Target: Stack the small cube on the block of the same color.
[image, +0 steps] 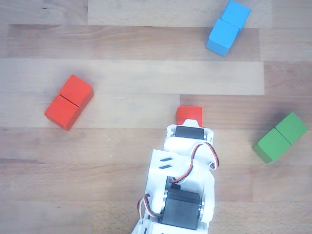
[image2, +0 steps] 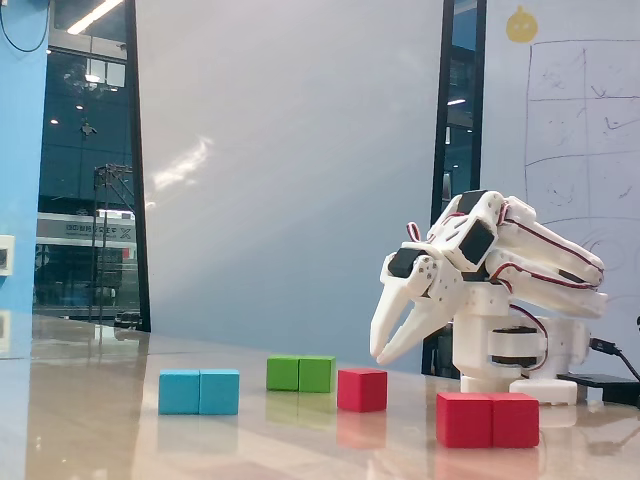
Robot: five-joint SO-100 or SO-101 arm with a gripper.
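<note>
The small red cube (image: 189,114) sits on the wooden table, half hidden under the arm's front end in the other view. In the fixed view it (image2: 362,389) stands alone on the table. My white gripper (image2: 380,358) hangs a little above the table, just right of and above the cube, pointing down. Its fingers (image2: 392,312) are slightly parted and hold nothing. In the other view the arm body hides the gripper. The long red block (image: 69,101) lies apart at the left; in the fixed view it (image2: 488,419) is in the right foreground.
A blue two-cube block (image: 228,27) lies at the top right and a green one (image: 280,137) at the right edge. In the fixed view, blue (image2: 199,391) and green (image2: 301,373) sit left of the cube. The arm's base (image2: 510,350) stands at the right.
</note>
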